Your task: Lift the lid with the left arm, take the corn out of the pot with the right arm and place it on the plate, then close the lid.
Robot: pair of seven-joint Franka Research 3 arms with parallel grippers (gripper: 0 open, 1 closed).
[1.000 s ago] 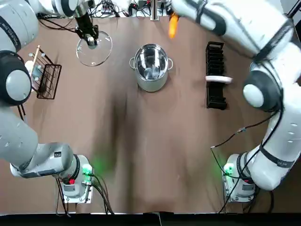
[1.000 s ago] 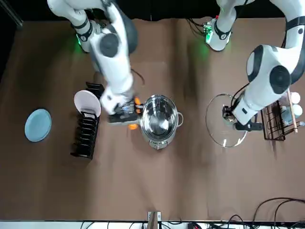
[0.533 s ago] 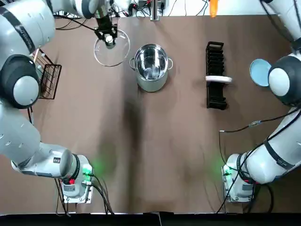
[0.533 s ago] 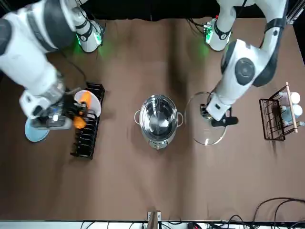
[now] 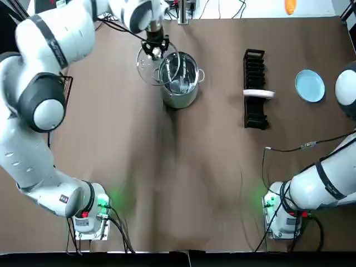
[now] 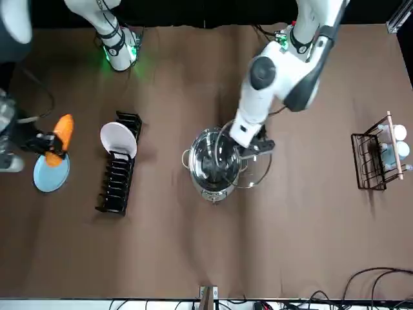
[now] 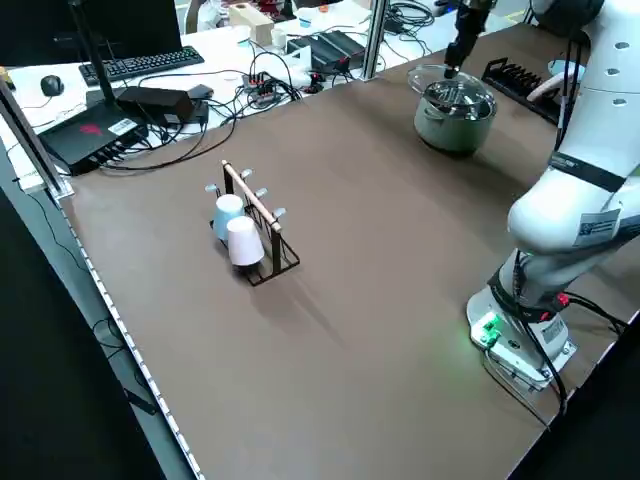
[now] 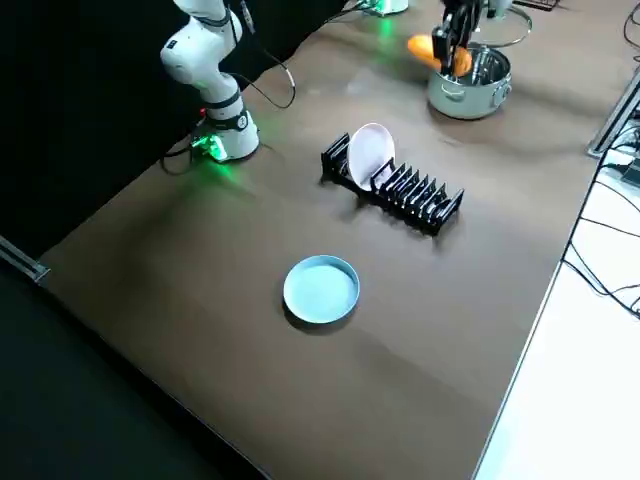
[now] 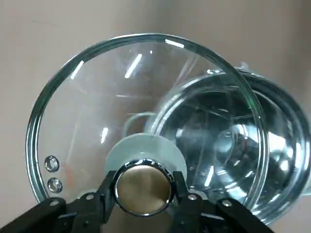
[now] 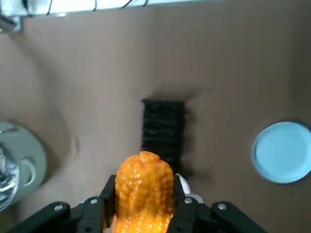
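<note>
The brown desk (image 5: pixel 183 167) carries everything, with both arm bases bolted at its near edge. The left arm reaches across to the far side. Its hand (image 5: pixel 154 47) grips the round metal knob of the glass lid (image 9: pixel 92 107), fingers closed on either side of it. The lid hangs partly over the mouth of the steel pot (image 5: pixel 179 83). It is offset toward the robot's left, so one edge overlaps the rim while the rest hangs over bare desk. The pot's shiny inside shows through the glass.

The right arm sweeps out to the robot's right, and its hand (image 6: pixel 45 141) is clamped on the corn (image 10: pixel 144 179), a finger on each side of the cob. The corn is held up in the air, clear of the desk. In the front view it overlaps the far edge of the blue plate (image 5: pixel 310 85), while the wrist view shows the plate off to one side. It is probably not squarely above the plate.

A black dish rack (image 5: pixel 255 83) stands between the pot and the blue plate, well apart from both. A white plate (image 6: pixel 118 140) sits upright in one of its slots. At the robot's far left, a wire rack (image 6: pixel 374 161) holds cups (image 7: pixel 240 240). It is well clear of the pot, and the left arm hides much of it in the top view. Cables (image 7: pixel 250 95) and a keyboard (image 7: pixel 140 62) lie beyond the desk's far edge.
</note>
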